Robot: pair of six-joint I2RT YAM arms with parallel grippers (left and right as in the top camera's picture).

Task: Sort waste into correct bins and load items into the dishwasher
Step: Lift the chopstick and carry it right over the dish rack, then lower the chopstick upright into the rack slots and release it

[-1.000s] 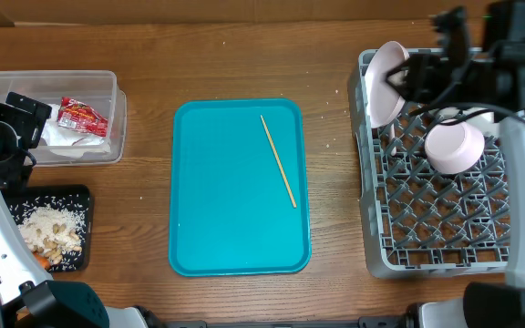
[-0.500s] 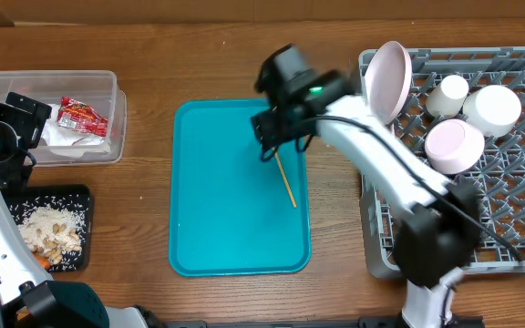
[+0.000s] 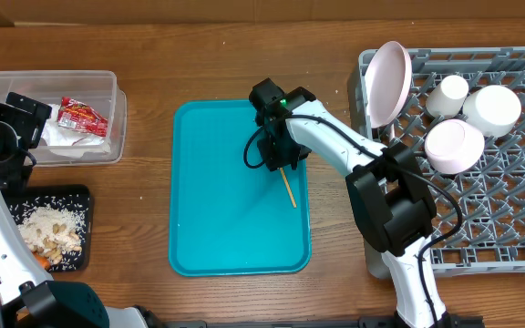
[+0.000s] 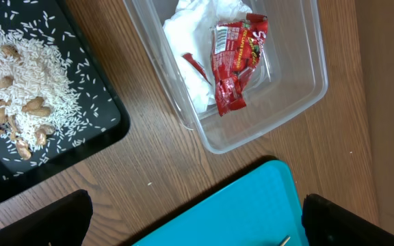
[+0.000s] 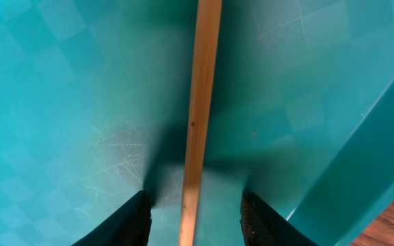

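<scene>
The pale slim chopstick [image 3: 290,190], which looks like a thin wooden stick, lies on the teal tray [image 3: 217,210]. My right gripper [image 3: 276,157] is low over it and open, with one finger on each side of the stick [image 5: 200,102] in the right wrist view [image 5: 193,225]. My left gripper [image 4: 193,222] is open and empty above the table beside the clear tub [image 4: 306,89]. The tub holds the red wrapper [image 4: 234,61] and white napkins [image 4: 190,27]. The black tray [image 4: 108,130] holds rice scraps [image 4: 26,75].
The grey dish rack [image 3: 481,210] at the right holds the upright plate [image 3: 386,80], the cup [image 3: 447,94] and two bowls [image 3: 492,107] [image 3: 454,146]. An orange carrot bit [image 3: 42,261] shows on the black tray [image 3: 85,196]. The tub [image 3: 108,87] stands far left.
My right arm has swung from the dish rack to the teal tray and come down over the stick. The left arm has not moved.
</scene>
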